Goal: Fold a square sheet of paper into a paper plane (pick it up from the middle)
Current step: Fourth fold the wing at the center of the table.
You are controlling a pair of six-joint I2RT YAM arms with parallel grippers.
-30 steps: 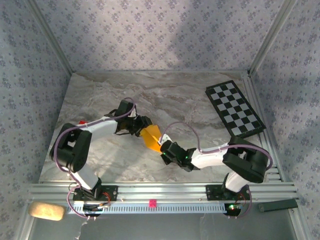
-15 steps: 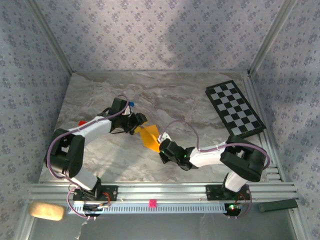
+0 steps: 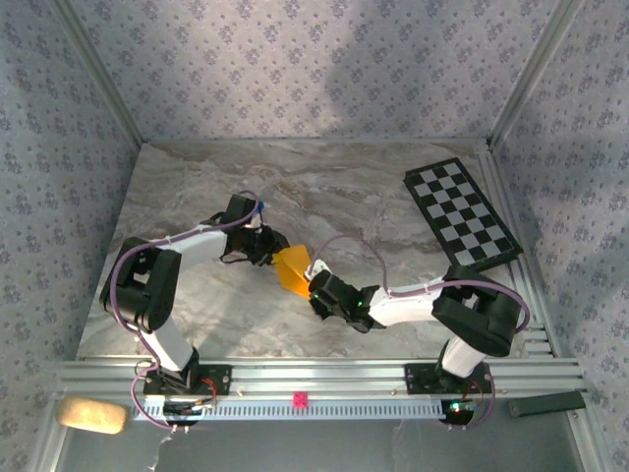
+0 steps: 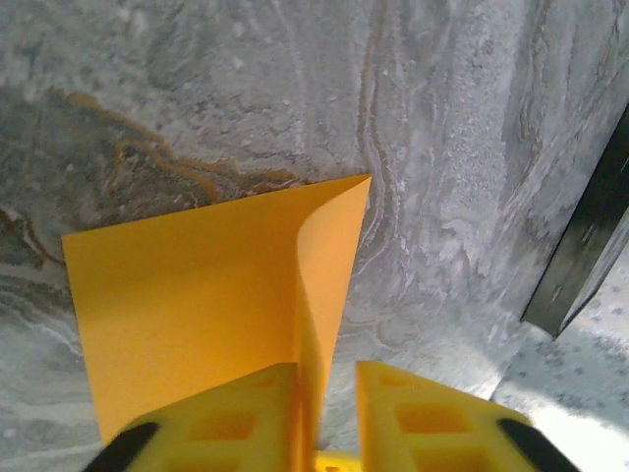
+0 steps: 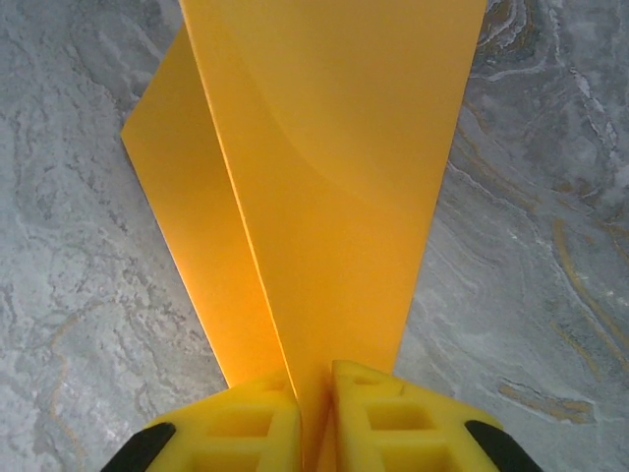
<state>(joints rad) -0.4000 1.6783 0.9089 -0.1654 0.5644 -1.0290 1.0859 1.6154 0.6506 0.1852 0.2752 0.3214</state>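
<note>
The square sheet of paper (image 3: pixel 292 270) is up off the flat here. It is a creased orange-yellow shape standing on edge in the middle of the counter (image 3: pixel 393 216), slung between the two arms and well clear of the checkered board (image 3: pixel 460 214) at the far right.

Here's the change: the left arm (image 3: pixel 197 241) had drawn away a touch with its jaws spread, and now it's back on the far-left edge of the paper with them pulled right in. The paper looks tighter and more bunched than it did a second ago. I'd call that a re-grip to carry the fold on, with the dart shape not there yet.

The left jaws are nearly closed, and in the left wrist view the upright flap runs straight in between the yellow fingers (image 4: pixel 246 413), pressed against one of them.

The right arm (image 3: pixel 413 300) has the near-right end. The right jaws are down to a thin slit with the doubled crease pinched in it, the sheet fanning away from the fingers (image 5: pixel 373 413).
</note>
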